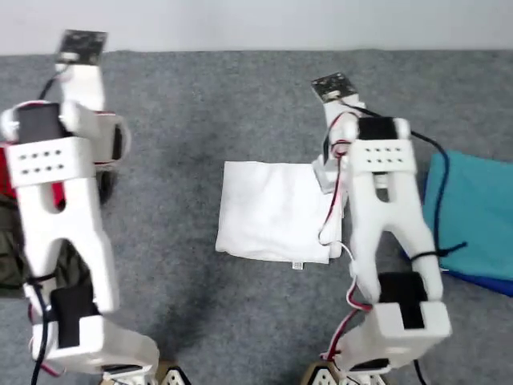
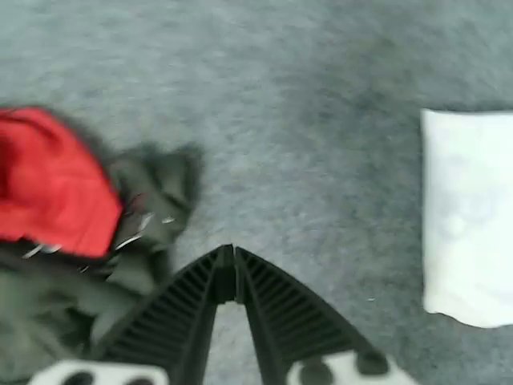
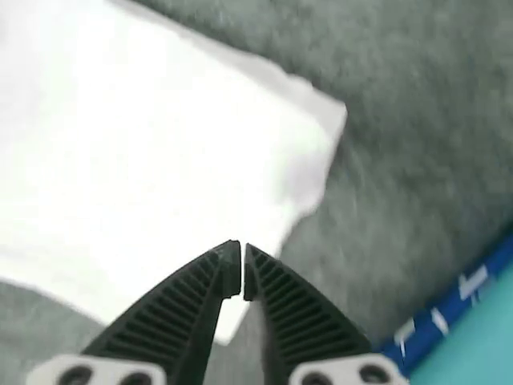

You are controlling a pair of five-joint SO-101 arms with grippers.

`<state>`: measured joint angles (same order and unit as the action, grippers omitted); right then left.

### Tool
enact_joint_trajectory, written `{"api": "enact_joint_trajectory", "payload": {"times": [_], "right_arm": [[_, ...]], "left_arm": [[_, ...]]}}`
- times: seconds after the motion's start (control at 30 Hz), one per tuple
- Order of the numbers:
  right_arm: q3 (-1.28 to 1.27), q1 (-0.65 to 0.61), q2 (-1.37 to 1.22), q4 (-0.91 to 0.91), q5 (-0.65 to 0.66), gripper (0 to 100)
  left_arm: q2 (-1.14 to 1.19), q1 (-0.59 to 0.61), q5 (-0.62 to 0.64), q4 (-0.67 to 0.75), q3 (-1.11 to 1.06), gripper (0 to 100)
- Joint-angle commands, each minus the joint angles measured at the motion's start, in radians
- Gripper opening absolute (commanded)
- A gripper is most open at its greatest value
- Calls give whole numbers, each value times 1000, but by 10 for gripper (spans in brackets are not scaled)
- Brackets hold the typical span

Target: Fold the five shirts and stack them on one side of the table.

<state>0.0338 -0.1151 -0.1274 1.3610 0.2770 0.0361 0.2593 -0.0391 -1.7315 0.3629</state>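
Note:
A folded white shirt point(image 1: 272, 210) lies flat on the grey table point(image 1: 200, 104) in the middle. My right gripper point(image 3: 241, 250) is shut and hovers over the white shirt point(image 3: 144, 176) near its right edge, with no cloth pinched between the fingers. My left gripper point(image 2: 233, 255) is shut too, above bare table between a crumpled red shirt point(image 2: 52, 180) and the white shirt point(image 2: 469, 216). A dark green shirt point(image 2: 152, 192) lies bunched under the red one. A teal shirt point(image 1: 473, 216) rests folded on a blue one point(image 1: 489, 282) at the right.
The red shirt point(image 1: 8, 176) and dark green shirt point(image 1: 12, 257) are heaped at the table's left edge, partly behind the left arm. Grey table stretches bare along the back and in front of the white shirt. A pale wall runs along the far edge.

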Motion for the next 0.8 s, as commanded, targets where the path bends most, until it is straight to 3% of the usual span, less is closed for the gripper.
{"api": "enact_joint_trajectory", "payload": {"times": [0.0,0.2,0.57,0.77], "right_arm": [[9,-19,-30,-91,-9,9],[9,2,-82,-183,-5,10],[34,47,-285,-562,247,10],[209,22,-311,-395,242,9]], "left_arm": [[-55,57,-5,-21,2,5],[-44,84,-6,-21,2,5],[40,86,-6,-21,2,5],[43,86,-6,-21,2,5]]}}
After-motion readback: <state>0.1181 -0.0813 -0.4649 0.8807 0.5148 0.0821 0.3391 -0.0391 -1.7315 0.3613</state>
